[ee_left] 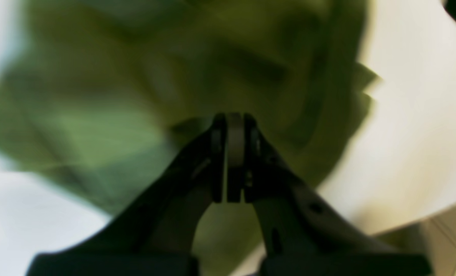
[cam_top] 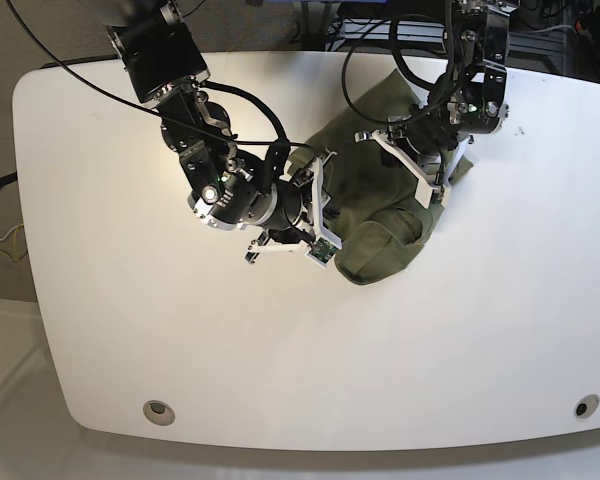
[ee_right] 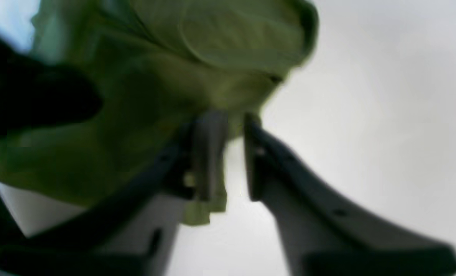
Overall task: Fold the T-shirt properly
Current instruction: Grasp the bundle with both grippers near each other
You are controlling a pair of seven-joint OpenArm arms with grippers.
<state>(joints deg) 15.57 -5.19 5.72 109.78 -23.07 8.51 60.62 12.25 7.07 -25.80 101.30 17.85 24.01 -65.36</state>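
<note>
Blurred black fingers fill the left wrist view, the left gripper [ee_left: 234, 153] pressed together, though whether any olive cloth is caught between the tips is too smeared to tell. Just as soft, the right wrist view shows the right gripper [ee_right: 228, 153] with jaws parted and the cloth lying well below the fingers, touching neither. Only the base view gives the whole: the T-shirt [cam_top: 380, 215] bunched toward the far edge of the white desk [cam_top: 500, 340], between both grippers.

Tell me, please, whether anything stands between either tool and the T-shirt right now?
Nothing visible does. The left tool is shut well above the T-shirt, and the right tool stands parted with no cloth against its fingers. Only white table surrounds the bunched shirt.
</note>
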